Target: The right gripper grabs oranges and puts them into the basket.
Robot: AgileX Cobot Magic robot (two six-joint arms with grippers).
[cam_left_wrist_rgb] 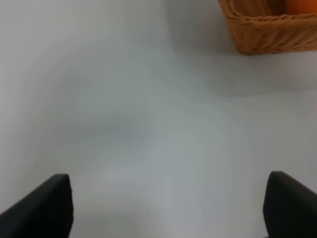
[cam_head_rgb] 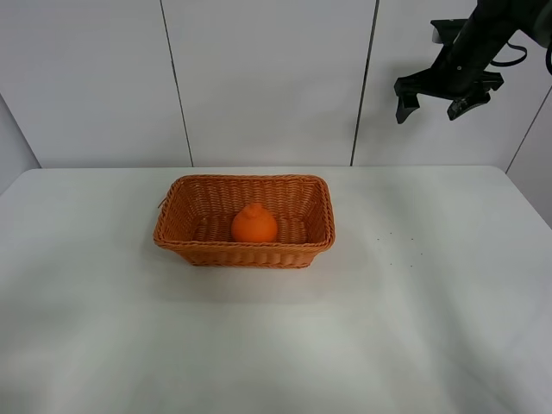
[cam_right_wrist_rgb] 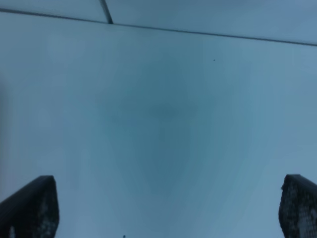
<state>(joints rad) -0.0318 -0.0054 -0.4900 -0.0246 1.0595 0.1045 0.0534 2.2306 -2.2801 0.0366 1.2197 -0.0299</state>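
Right gripper (cam_head_rgb: 434, 99), a black two-fingered claw on a dark jointed arm, hangs high at about one o'clock of the exterior high view, well above the table and well apart from the basket; its fingers are spread and hold nothing. Its wrist camera shows only bare surface between the two fingertips. Left gripper (cam_left_wrist_rgb: 166, 208) also stands spread and empty over the white table (cam_head_rgb: 431, 328), with a corner of the basket at about one o'clock in its wrist view.

Nearest on the table is bare white surface. Farther back, around the centre, sits the rectangular orange-brown wicker basket (cam_head_rgb: 190, 244), and inside it, toward the near wall, rests the bright round orange (cam_head_rgb: 254, 225) with its knobbed top upward.

Judging from this, the fruit is already placed. It looks firm, fairly light and smooth-skinned, so it could roll or slip; a grasp across its widest middle, below the knob, seems safest. Wicker should flex slightly if nudged.
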